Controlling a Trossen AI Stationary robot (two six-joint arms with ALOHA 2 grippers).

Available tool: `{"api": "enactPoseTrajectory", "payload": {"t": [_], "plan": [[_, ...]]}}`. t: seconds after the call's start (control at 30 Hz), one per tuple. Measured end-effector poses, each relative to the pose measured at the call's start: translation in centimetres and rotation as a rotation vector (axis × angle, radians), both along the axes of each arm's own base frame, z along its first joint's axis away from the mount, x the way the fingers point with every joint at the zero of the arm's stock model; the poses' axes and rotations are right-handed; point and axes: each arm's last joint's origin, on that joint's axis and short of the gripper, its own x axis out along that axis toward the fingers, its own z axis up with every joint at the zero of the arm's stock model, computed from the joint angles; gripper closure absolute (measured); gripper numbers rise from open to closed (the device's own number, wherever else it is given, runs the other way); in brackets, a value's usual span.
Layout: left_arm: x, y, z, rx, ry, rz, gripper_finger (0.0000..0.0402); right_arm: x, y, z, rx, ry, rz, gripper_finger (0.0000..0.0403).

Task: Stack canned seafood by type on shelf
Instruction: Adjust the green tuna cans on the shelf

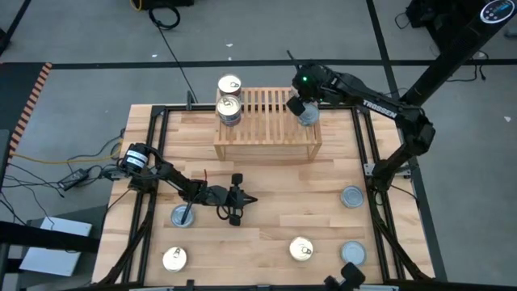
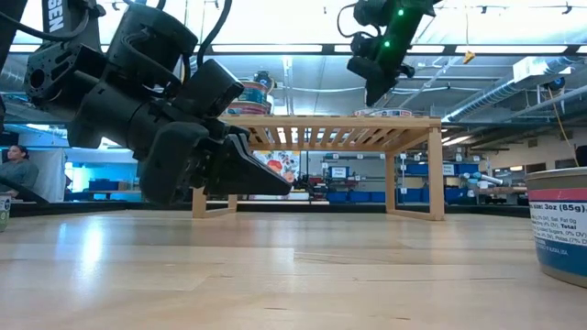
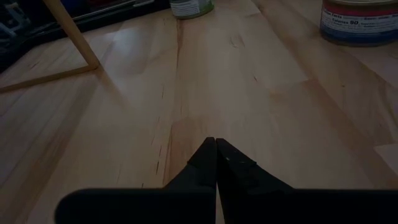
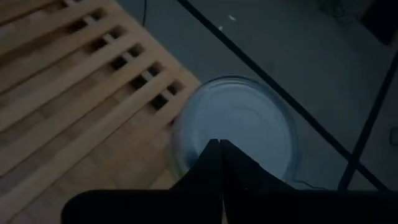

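Note:
The shelf (image 1: 266, 121) stands at the table's far middle. Two gold-topped tins (image 1: 229, 109) sit at its left end, and one silver-topped tin (image 1: 308, 115) rests on its right end. My right gripper (image 1: 297, 105) hangs shut just above that silver tin (image 4: 236, 124) and looks clear of it in the low view (image 2: 372, 96). My left gripper (image 1: 254, 200) is shut, low over the bare table near its middle (image 3: 216, 142), and touches nothing. More tins stand on the table: silver (image 1: 182, 216), (image 1: 352, 196), (image 1: 352, 253) and gold (image 1: 174, 259), (image 1: 301, 249).
The shelf's legs (image 3: 71, 34) stand on the planks ahead of my left gripper. A gold-topped tin (image 2: 559, 225) stands close to the low camera at the right. Black frame rails (image 1: 367, 137) run along the table's sides. Bare planks lie between the shelf and the near tins.

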Motion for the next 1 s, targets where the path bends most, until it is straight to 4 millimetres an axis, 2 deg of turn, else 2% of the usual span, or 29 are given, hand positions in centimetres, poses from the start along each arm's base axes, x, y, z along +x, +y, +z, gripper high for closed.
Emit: {"api": "enactPoseTrajectory", "payload": {"t": [0.4,1.0], "plan": [[0.0,0.0,0.0,0.001,0.001,0.000,0.0397,-0.3,-1.1,-0.7,0.050,0.002,-0.006,0.0401],[0.0,0.0,0.0,0.001,0.001,0.000,0.0397,-0.7,-1.1,-0.9,0.069,0.041,-0.018,0.0401]]}}
